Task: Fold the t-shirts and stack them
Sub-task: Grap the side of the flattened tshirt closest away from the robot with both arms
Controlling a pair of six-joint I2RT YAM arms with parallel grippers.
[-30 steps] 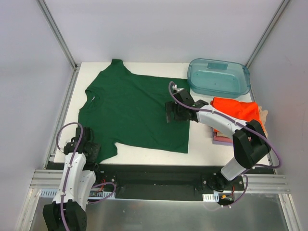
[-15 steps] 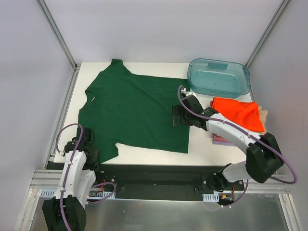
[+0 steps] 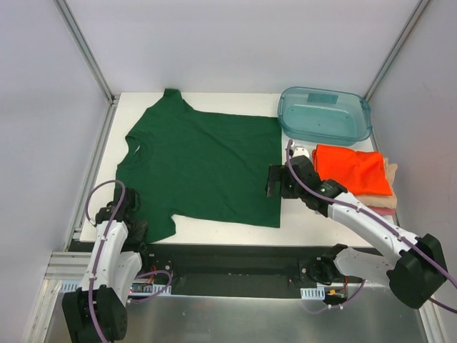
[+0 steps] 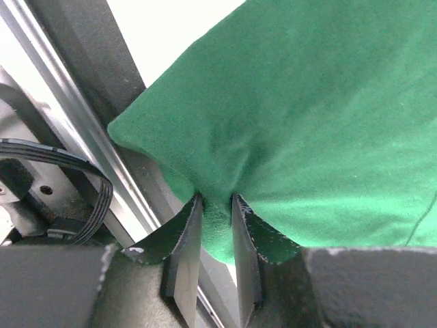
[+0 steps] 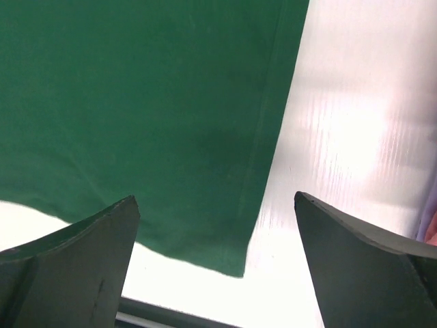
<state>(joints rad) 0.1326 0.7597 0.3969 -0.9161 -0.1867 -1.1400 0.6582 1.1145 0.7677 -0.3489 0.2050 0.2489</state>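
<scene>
Two grippers are over the near half of the white table (image 3: 300, 214). Nearest, at the front left corner, the left gripper (image 4: 213, 205) has its fingers pressed together on the dark green t-shirt (image 3: 200, 161). It pinches the near sleeve right at its edge. The cloth puckers between the two dark pads and lies beside the grey metal rail (image 4: 82, 130) along the table's side. A black cable (image 4: 61, 178) loops just beside that rail.

Farther in and to the right, the right gripper (image 5: 215, 198) is at the shirt's hem, close to its near right corner, with its fingers spread wide and nothing between them. In the wrist view the hem edge runs up between the fingers, with green cloth on one side and bare table on the other. The fingertips do not touch the cloth.

The green shirt lies spread flat, with its collar to the left and its hem to the right. One sleeve points at the far edge and the other is in the left gripper's pinch.

Right of the hem, and apart from it, is a folded stack. An orange t-shirt (image 3: 351, 168) lies on top and a beige t-shirt (image 3: 390, 171) shows beneath it. A thin strip at the bottom is possibly pink.

Farthest back, a translucent teal tub (image 3: 325, 114) stands just behind the stack, near the green shirt's far right corner.
</scene>
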